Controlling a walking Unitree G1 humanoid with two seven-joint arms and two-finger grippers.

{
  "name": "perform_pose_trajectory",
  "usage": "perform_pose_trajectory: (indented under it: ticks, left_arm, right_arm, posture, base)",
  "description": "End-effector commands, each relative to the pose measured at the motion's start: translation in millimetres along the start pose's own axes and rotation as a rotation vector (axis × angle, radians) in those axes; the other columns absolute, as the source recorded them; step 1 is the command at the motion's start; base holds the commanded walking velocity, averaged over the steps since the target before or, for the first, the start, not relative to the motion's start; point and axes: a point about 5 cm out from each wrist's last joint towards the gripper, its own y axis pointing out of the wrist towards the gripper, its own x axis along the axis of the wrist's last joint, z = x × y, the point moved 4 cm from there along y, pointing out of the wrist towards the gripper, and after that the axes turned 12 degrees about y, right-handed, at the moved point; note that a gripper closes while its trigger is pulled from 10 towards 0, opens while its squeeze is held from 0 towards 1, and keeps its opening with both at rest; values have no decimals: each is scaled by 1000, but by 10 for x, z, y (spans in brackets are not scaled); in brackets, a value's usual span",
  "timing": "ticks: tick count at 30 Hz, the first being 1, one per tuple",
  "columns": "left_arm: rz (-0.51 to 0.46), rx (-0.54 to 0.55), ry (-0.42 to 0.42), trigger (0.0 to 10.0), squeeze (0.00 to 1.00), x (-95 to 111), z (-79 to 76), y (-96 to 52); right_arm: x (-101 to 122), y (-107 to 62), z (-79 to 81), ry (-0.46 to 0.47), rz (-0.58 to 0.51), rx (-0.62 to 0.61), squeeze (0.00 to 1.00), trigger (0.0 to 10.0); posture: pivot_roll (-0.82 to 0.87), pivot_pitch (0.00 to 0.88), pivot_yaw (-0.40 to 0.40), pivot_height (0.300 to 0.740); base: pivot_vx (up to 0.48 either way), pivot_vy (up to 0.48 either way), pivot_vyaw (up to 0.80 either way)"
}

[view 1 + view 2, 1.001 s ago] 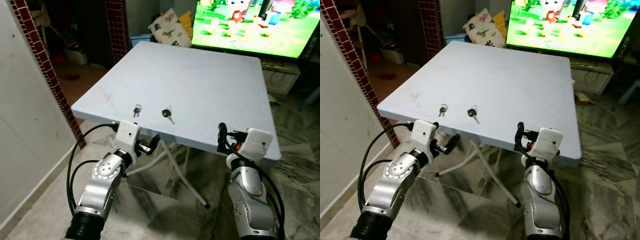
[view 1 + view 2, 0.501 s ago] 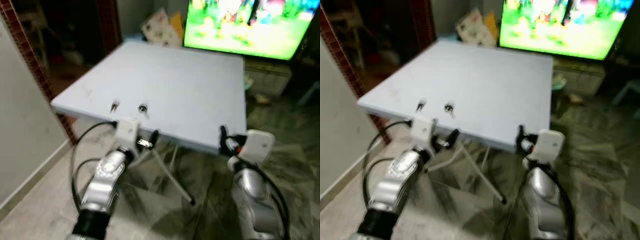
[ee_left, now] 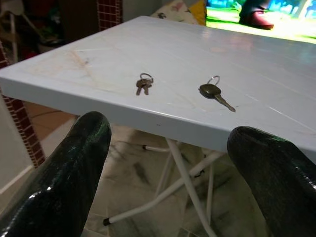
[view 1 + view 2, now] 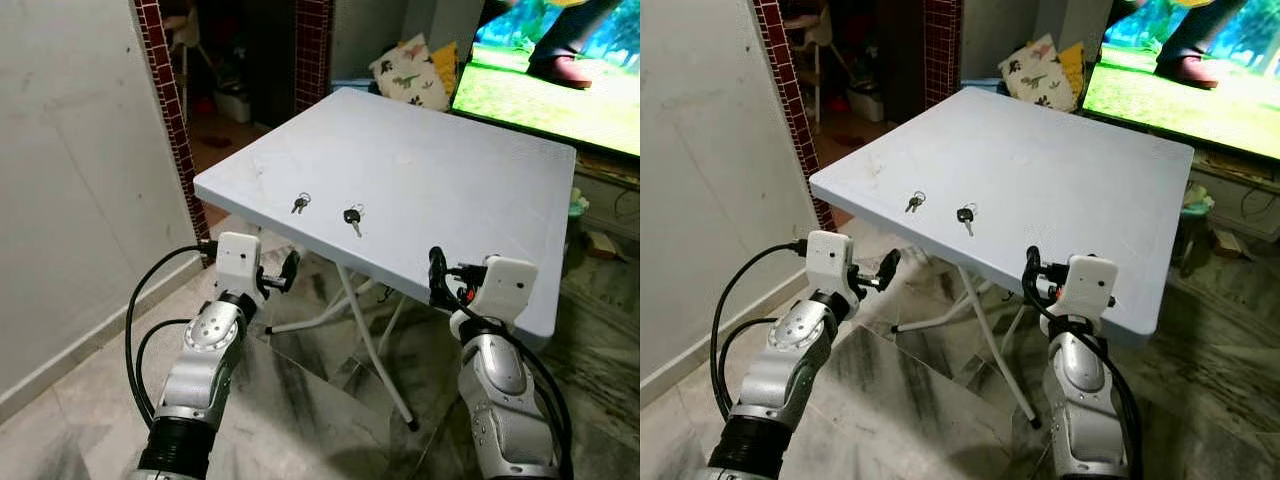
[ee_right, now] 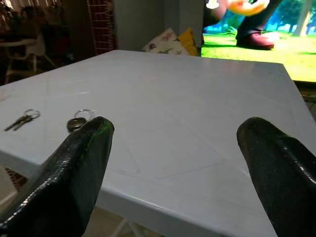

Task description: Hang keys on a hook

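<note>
Two sets of keys (image 4: 300,204), (image 4: 351,217) are seen near the tabletop's (image 4: 450,180) front edge. Left gripper (image 3: 168,163) and right gripper (image 5: 173,163) are held below that edge, fingers apart, empty.

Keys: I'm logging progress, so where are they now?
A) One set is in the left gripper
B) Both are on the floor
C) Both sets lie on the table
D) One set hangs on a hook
C: both sets of keys lie on the table, near its front edge; both grippers are open, empty.
</note>
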Motion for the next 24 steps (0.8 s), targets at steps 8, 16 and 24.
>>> perform_pose_trajectory:
  ticks: [8,16,24]
  left_arm:
    - [-35,-19,-30,10000,0,108,-9,29]
    - [-32,-22,-43,10000,0,82,-9,14]
    - [-29,-27,-51,10000,0,66,-29,6]
  right_arm:
    - [68,12,193,-20,-9,103,0,10000]
    - [38,-29,294,-30,3,163,0,10000]
    - [20,-47,373,-43,12,213,0,10000]
  posture:
    - [69,0,-57,740]
    - [65,0,-56,740]
    - [64,0,-57,740]
  base:
    - [35,0,0]
    - [373,0,0]
    - [410,0,0]
